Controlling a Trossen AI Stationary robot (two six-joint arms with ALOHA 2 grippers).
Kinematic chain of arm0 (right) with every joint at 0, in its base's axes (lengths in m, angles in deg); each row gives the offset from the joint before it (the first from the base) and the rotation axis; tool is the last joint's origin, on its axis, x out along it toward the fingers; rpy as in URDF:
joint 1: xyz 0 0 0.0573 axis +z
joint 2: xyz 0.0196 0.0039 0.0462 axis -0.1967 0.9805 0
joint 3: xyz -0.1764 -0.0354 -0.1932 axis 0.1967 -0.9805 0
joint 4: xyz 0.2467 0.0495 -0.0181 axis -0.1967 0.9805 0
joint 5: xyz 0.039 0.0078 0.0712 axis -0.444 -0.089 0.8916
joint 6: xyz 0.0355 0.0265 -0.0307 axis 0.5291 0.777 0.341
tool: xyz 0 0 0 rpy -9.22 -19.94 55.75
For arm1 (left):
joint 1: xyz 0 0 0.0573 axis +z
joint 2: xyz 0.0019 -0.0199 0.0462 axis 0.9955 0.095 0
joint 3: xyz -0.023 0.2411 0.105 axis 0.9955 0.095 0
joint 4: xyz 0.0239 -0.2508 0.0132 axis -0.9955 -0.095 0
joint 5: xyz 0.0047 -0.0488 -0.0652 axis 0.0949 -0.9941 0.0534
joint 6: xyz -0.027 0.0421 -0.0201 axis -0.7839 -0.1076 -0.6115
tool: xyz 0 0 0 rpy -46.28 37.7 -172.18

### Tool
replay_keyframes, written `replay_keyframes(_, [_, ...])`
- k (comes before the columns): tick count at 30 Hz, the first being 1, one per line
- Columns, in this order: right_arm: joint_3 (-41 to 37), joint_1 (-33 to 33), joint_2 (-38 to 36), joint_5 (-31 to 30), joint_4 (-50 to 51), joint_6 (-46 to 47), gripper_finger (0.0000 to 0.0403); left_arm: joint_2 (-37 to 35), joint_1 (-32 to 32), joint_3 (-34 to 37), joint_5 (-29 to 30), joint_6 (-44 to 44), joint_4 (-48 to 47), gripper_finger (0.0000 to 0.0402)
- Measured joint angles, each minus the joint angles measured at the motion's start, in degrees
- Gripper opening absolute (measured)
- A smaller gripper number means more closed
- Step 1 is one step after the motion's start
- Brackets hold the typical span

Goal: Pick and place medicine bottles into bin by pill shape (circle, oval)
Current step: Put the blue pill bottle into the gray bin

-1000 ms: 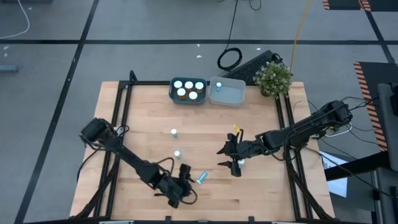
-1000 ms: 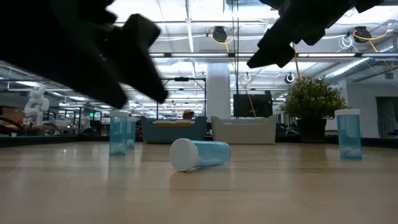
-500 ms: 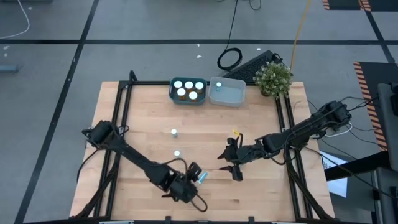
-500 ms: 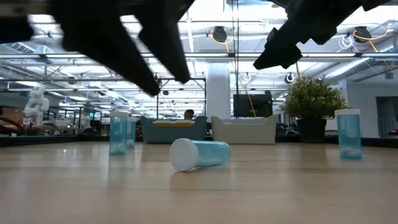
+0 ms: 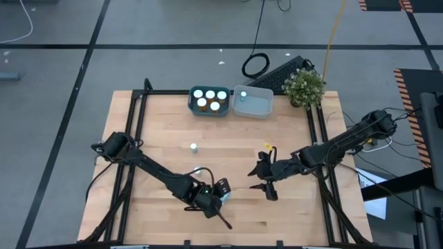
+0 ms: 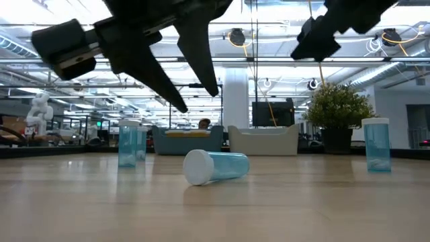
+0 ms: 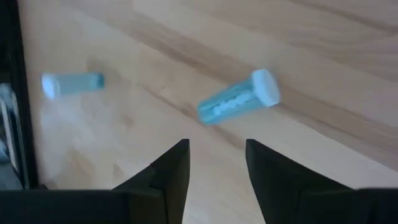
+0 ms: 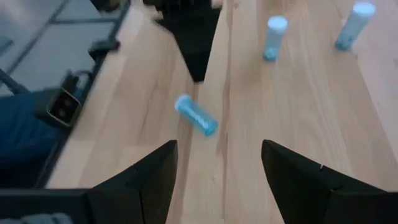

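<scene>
Both sets of jaws stood released and empty: the left gripper (image 5: 220, 196) hung just above a pale-blue bottle (image 6: 215, 166) lying on its side at the front middle of the wooden counter (image 5: 166, 131), and the right gripper (image 5: 266, 181) hovered right of it, near the counter's middle. Two more pale-blue bottles (image 5: 193, 146) stood upright farther back on the counter, apart from each other, and another (image 6: 375, 144) stood upright on the right side in the low view. At the back edge, the left bin (image 5: 192, 103) held white-capped orange bottles (image 5: 209, 96), and the clear bin (image 5: 257, 106) touching it held one pale-blue bottle (image 5: 243, 94), beside a potted plant (image 5: 303, 86).
</scene>
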Motion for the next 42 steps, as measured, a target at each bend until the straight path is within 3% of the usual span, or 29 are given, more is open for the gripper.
replay_keyframes(7, [0.0,0.0,-2.0,-0.2,-0.1,0.1,0.0226,2.0,0.3,0.1,-3.2,15.1,3.0,0.0212])
replay_keyframes(14, [0.0,0.0,-4.6,0.0,2.5,-0.4,0.0226,3.8,1.8,0.1,0.5,29.5,6.4,0.0303])
replay_keyframes(18, [0.0,0.0,-7.0,-0.2,6.3,-0.5,0.0226,4.6,2.7,0.0,1.2,34.7,8.5,0.0324])
replay_keyframes(22, [0.0,0.0,-9.0,-1.6,8.1,-0.5,0.0226,6.4,2.9,0.1,-0.3,39.0,9.5,0.0318])
replay_keyframes(30, [0.0,0.0,-10.4,-1.7,8.3,-0.7,0.0226,8.7,2.0,0.0,-4.5,44.3,11.7,0.0268])
replay_keyframes(42, [0.0,0.0,-10.2,-1.7,8.1,-0.8,0.0226,9.6,2.0,0.5,-4.7,42.5,9.5,0.0187])
